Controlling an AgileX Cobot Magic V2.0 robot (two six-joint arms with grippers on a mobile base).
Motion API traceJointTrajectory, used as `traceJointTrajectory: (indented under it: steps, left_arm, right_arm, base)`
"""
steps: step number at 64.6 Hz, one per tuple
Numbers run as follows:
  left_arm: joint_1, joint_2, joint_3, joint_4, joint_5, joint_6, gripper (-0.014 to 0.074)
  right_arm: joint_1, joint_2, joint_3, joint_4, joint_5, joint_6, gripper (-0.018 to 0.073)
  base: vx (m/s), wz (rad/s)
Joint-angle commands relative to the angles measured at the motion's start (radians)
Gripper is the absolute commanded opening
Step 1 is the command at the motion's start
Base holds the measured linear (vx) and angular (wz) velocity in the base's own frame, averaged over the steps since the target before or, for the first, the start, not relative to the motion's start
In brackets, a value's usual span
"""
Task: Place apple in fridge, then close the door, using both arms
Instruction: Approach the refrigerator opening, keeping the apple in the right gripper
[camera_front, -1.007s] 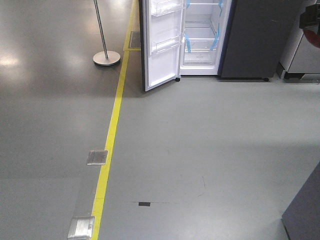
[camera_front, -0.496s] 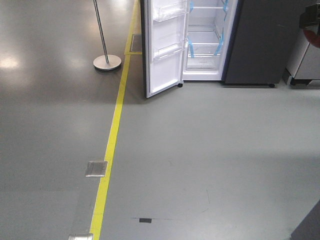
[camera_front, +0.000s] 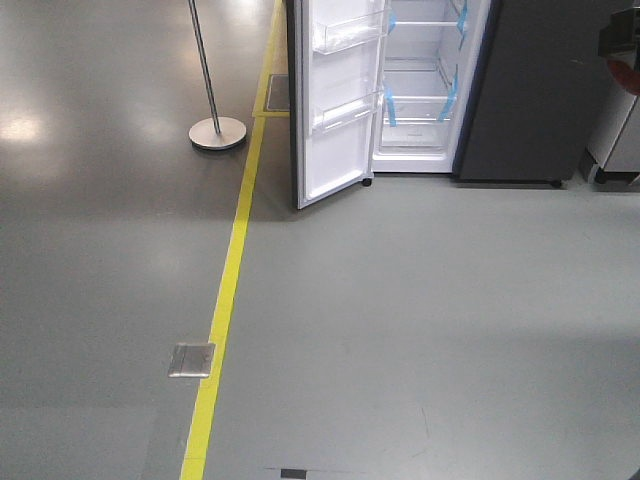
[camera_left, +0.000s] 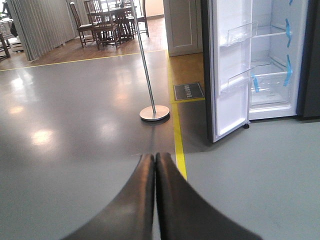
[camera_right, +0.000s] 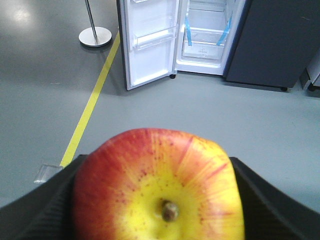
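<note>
The fridge (camera_front: 425, 90) stands at the far end of the floor, its white inside and blue-taped shelves showing. Its door (camera_front: 335, 100) is swung open to the left, with clear bins on its white inner face. In the right wrist view the apple (camera_right: 157, 185), red with a yellow patch round its stem, fills the foreground. My right gripper (camera_right: 157, 192) is shut on it, with black fingers (camera_right: 45, 200) on either side. The fridge (camera_right: 207, 35) lies well ahead of it. My left gripper (camera_left: 154, 159) is shut on nothing, far from the door (camera_left: 230, 75).
A pole on a round base (camera_front: 217, 132) stands left of the door. A yellow floor line (camera_front: 225, 290) runs toward the fridge, with a metal floor plate (camera_front: 191, 359) beside it. A dark grey panel (camera_front: 545, 90) adjoins the fridge's right side. A table and chairs (camera_left: 105, 20) stand far left.
The front view has moved closer to the fridge: the fridge and door look larger and sit lower in the frame, and the floor plates have slid toward the bottom edge.
</note>
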Motion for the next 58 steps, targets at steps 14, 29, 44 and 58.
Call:
traceJointTrajectory:
  steps: [14, 29, 44, 58]
  left_arm:
    - [-0.007, -0.015, -0.017, -0.009, -0.069, -0.004, -0.0006]
    - [-0.007, -0.015, -0.017, -0.009, -0.069, -0.004, -0.0006]
    - [-0.007, -0.015, -0.017, -0.009, -0.069, -0.004, -0.0006]
    - [-0.007, -0.015, -0.017, -0.009, -0.069, -0.004, -0.0006]
  right_arm:
    - [-0.004, -0.027, -0.030, -0.003, -0.079, -0.007, 0.0149]
    - [-0.004, -0.027, -0.030, -0.003, -0.079, -0.007, 0.0149]
    - [-0.004, -0.027, -0.030, -0.003, -0.074, -0.007, 0.0149]
    - [-0.004, -0.027, -0.030, -0.003, -0.074, -0.007, 0.0149]
  base:
    - [0.17, -0.02]
    - [0.18, -0.04]
    - [0.19, -0.05]
    - [0.19, -0.04]
